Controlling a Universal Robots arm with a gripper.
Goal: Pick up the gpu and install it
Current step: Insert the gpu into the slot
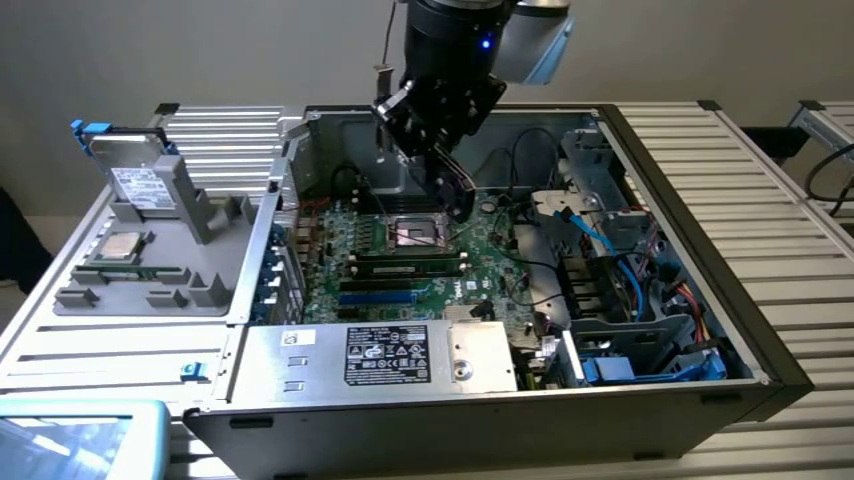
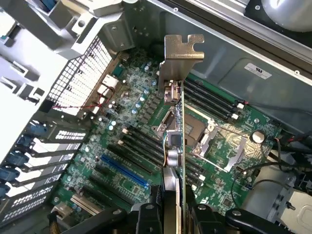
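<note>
We see our jaws closed on the graphics card (image 2: 173,92), holding it edge-on above the motherboard (image 2: 131,126) inside the open computer case (image 1: 467,425)

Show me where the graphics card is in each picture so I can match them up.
Exterior view: the gpu hangs from the gripper above the motherboard.
Wrist view: the gpu stands edge-on at the centre, silver bracket farthest from the gripper.
Shared landmark: the CPU socket, close to the card.
</note>
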